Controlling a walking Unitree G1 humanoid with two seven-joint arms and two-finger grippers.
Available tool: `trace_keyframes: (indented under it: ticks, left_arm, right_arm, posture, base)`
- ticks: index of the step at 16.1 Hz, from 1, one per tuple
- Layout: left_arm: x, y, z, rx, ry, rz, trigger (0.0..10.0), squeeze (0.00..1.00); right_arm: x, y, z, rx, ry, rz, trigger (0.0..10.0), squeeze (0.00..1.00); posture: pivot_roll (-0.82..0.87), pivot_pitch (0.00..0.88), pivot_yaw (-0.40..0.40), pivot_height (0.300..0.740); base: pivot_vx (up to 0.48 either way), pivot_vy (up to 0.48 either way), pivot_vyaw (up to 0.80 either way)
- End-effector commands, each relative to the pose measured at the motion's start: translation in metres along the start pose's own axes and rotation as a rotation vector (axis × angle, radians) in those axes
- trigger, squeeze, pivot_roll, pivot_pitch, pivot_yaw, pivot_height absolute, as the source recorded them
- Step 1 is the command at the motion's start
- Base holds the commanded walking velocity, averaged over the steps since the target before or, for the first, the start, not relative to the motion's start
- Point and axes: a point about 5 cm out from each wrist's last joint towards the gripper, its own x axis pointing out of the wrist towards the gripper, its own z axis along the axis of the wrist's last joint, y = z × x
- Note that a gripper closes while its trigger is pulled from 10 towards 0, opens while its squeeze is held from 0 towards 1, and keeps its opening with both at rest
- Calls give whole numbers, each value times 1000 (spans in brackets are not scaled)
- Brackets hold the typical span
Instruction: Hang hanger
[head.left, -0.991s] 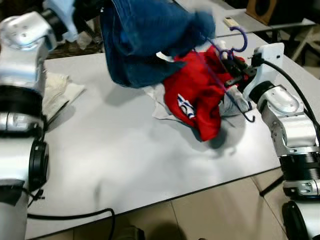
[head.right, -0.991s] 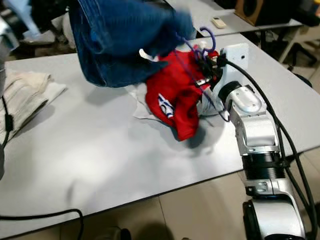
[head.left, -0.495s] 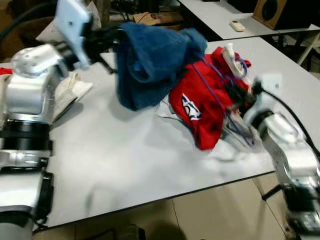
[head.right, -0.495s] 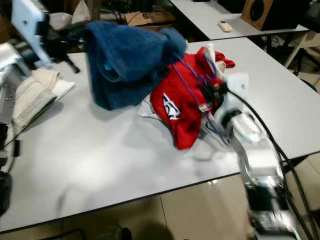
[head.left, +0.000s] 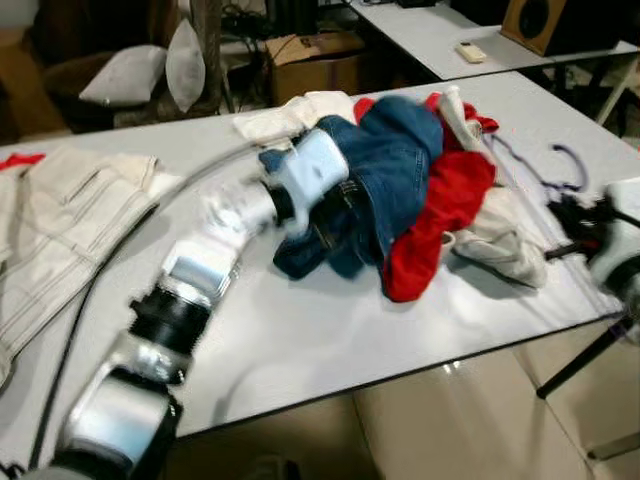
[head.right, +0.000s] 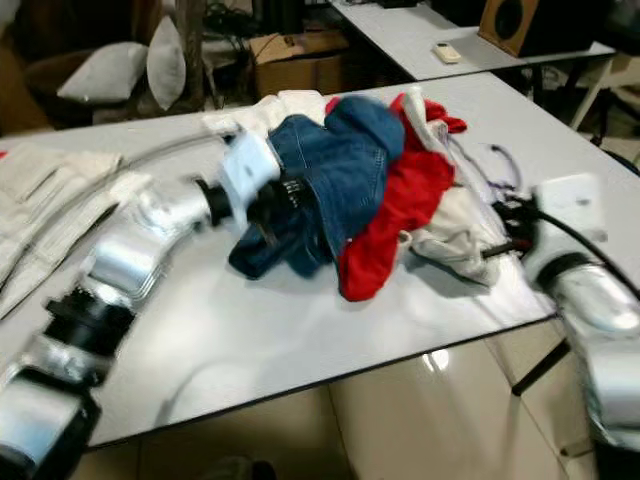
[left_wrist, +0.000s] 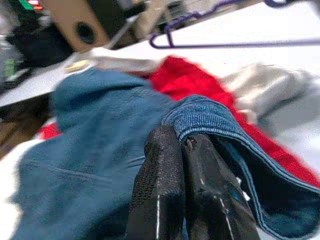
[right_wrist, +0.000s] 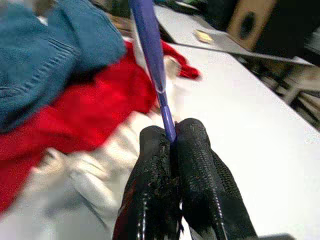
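Now the purple hanger (head.left: 545, 170) is held up over the right side of the white table (head.left: 300, 330), partly over the pile of clothes. Its thin bar is pinched between the two black fingers (right_wrist: 150, 200) of the right end effector (right_wrist: 170, 137), which are pressed together on it. In the head views this end effector (head.right: 505, 225) sits near the right edge of the table, just beside a pale grey-white garment (head.left: 505, 245).

Next to that garment is a red garment (head.left: 440, 225), and on top of it and to its left lies the blue jeans (head.left: 385, 190), all bunched in one heap. The left end effector (left_wrist: 186, 145) is closed on a folded edge of the jeans; its fingers (left_wrist: 160, 190) touch each other with the denim hem caught at the tip. The left arm (head.left: 200, 280) reaches across the table to the heap.

At the far left of the table lies a cream garment (head.left: 60, 230), well apart from the heap. Behind the table stand a cardboard box (head.left: 315, 65) and a second table (head.left: 450, 30) with a small remote (head.left: 470, 50) on it.
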Motion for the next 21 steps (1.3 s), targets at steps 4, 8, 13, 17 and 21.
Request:
trace_keyframes:
  ticks: [4, 8, 13, 17, 21]
  left_arm:
    - [13, -34, -2, 11, -16, -127, 9686, 0]
    - [10, -40, -13, 68, 43, -173, 10000, 1000]
    - [-10, -33, -38, 200, 202, -196, 10000, 1000]
    - [-5, -36, -46, 210, 200, -110, 10000, 0]
    - [3, -38, -51, 160, 145, 12, 8784, 0]
  right_arm:
    - [-10, -7, -6, -29, 99, -57, 10000, 0]
    - [-14, 4, 13, 92, -39, 5, 10000, 0]
    - [-15, 29, 22, 235, -140, 104, 10000, 0]
    - [-15, 38, 22, 274, -151, 126, 10000, 0]
    - [-19, 41, 19, 296, -147, 147, 10000, 0]
  posture:
    - [-122, 0, 93, 740]
    - [-127, 0, 101, 740]
    - [-124, 0, 96, 740]
    - [-127, 0, 89, 740]
    - [-139, 0, 88, 740]
  base:
    - [0, 0, 0]
    - [0, 0, 0]
    - [0, 0, 0]
    - [0, 0, 0]
    - [0, 0, 0]
